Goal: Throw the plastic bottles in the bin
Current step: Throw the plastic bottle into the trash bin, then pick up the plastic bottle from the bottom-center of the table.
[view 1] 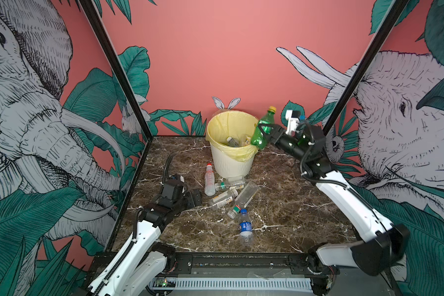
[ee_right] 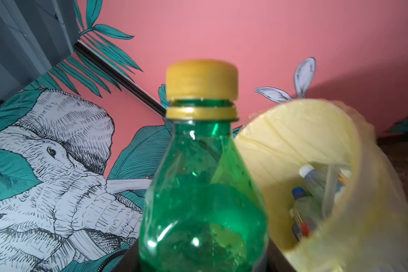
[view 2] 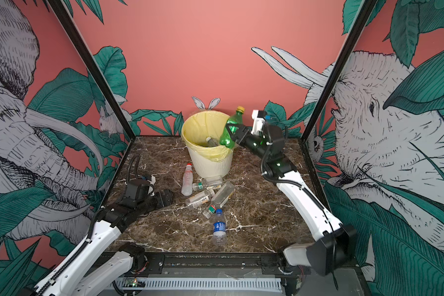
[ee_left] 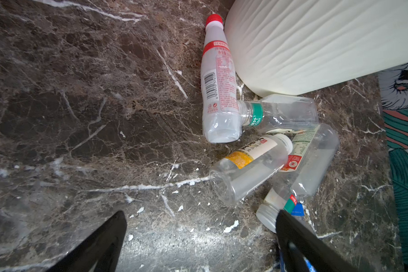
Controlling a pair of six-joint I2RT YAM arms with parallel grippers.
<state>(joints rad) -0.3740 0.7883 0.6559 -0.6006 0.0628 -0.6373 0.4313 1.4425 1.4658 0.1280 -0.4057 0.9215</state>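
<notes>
— Well, checking the right gripper [view 1: 263, 131]: pinching the green bottle [view 1: 267, 121] around its middle, with the yellow cap up and the body tilted.
— Holding it where?
— Up off the table [view 1: 292, 205], at the right-hand rim of the bin [view 1: 231, 164], with the bottom end over the pale yellow liner [view 1: 215, 128]. Showing a few clear bottles [view 1: 232, 141] down inside, too.
— And the left gripper [ee_left: 201, 215]?
— Spread wide, gripping nothing, sitting low over the table just left of the loose bottles [view 1: 222, 198].
— Counting how many out there?
— Five on the table in both top views: a red-capped bottle [view 1: 209, 179] lying beside the base of the bin, three clear ones bunched just in front of the bin and touching one another, then a blue-labelled bottle [view 1: 245, 226] nearest the front edge, just beside that bunch
</notes>
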